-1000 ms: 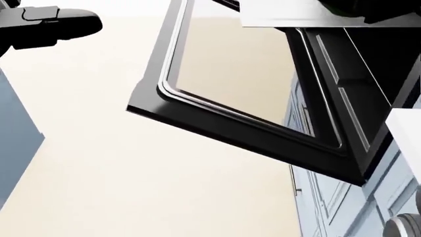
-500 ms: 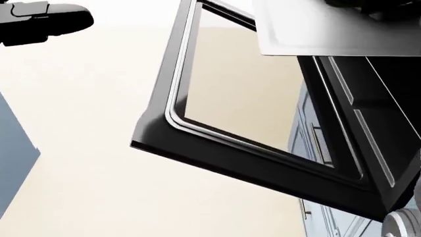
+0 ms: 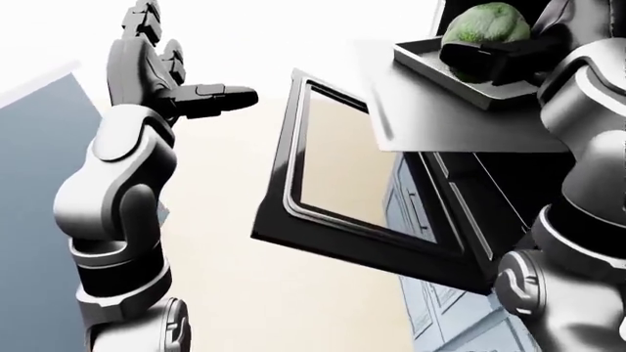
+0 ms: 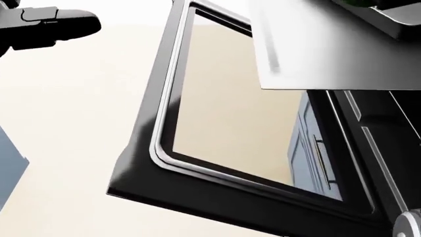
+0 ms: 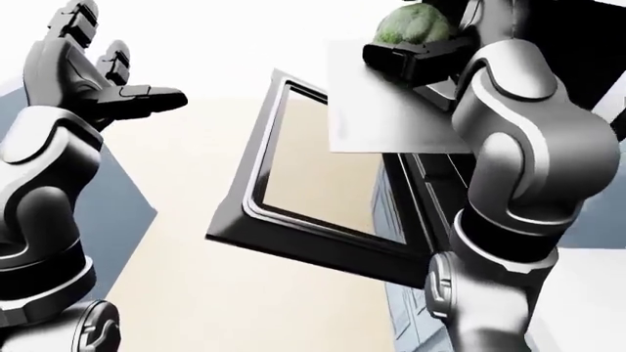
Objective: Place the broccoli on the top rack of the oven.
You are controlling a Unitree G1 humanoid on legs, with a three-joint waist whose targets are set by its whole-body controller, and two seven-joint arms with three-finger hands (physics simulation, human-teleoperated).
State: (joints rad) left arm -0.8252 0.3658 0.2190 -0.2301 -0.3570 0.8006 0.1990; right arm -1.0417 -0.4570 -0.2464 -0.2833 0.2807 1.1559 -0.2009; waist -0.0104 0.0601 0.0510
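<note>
The right hand (image 3: 494,59) is closed round the broccoli (image 3: 486,28), which sits at its twelve o'clock just above the tray (image 3: 440,67) over the open oven door (image 3: 362,183), while the left hand (image 3: 161,73) hangs spread and empty, well apart at nine o'clock.

All three head cameras look closely at the oven door (image 4: 217,128).

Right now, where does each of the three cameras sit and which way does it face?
Left-eye view: on the head, facing the open oven door; both arms show, the right hand on the broccoli above a tray.
Right-eye view: beside it, nearly the same scene; the left hand is open.
Head view: on the head, angled lower onto the door glass; the left hand's dark fingers show, and a bit of the right hand and broccoli at the top right edge.
All share the oven door.
</note>
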